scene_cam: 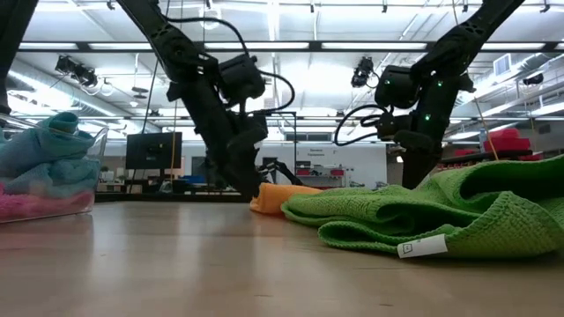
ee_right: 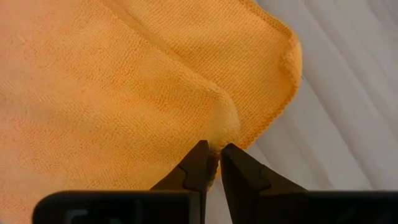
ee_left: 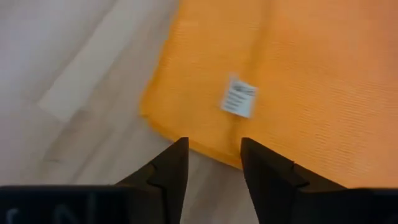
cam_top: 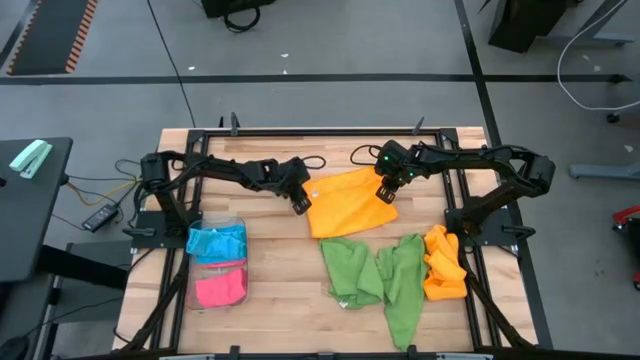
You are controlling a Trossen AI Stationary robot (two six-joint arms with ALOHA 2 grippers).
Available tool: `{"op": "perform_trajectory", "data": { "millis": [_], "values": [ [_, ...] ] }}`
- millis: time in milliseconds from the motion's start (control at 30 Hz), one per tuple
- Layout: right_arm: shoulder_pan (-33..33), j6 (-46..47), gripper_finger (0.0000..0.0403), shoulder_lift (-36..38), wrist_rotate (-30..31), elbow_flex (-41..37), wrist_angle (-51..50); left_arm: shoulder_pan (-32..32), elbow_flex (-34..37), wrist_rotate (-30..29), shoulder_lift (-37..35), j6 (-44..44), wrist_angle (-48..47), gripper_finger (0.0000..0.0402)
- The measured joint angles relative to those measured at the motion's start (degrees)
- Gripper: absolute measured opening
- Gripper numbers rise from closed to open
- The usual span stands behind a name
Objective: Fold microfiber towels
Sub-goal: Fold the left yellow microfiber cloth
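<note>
Between both hands lies the flat orange towel (cam_top: pixel 350 203): left hand (ee_left: pixel 210 163) apart at its edge, right hand (ee_right: pixel 212 163) pinching a corner fold. Next: release, tidy.

Open wood at the front left; cloth crowds the right.

The bare light wooden table top (cam_top: pixel 275 290) lies free between the clear plastic tray (cam_top: pixel 216 262) of blue and pink cloths and the two crumpled green microfiber towels (cam_top: pixel 380 275). The flat orange microfiber towel (cam_top: pixel 350 203) fills the middle rear, with the left gripper (cam_top: pixel 299 207) and right gripper (cam_top: pixel 386 194) at its edges. A bunched orange towel (cam_top: pixel 443 265) blocks the right edge.
</note>
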State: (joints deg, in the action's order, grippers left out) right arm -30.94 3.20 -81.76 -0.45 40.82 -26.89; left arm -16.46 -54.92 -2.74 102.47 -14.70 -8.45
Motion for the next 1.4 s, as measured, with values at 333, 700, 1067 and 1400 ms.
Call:
{"op": "perform_trajectory", "data": {
  "millis": [333,700,1067,1400],
  "values": [
    [0.0,-0.1,0.0051,0.0,0.0,0.0,0.4,0.0,0.0,5.8,0.3,-1.2,0.2,0.0120],
    [0.0,-0.1,0.0051,0.0,0.0,0.0,0.5,0.5,0.0,6.0,0.3,0.7,1.9,0.0114],
    [0.0,0.0,0.0051,0.0,0.0,0.0,0.5,0.5,0.0,8.5,0.3,2.5,1.8,0.0154],
    [0.0,0.0,0.0051,0.0,0.0,0.0,0.5,0.6,0.0,8.5,0.7,1.9,1.9,0.0140]
  ]
}}
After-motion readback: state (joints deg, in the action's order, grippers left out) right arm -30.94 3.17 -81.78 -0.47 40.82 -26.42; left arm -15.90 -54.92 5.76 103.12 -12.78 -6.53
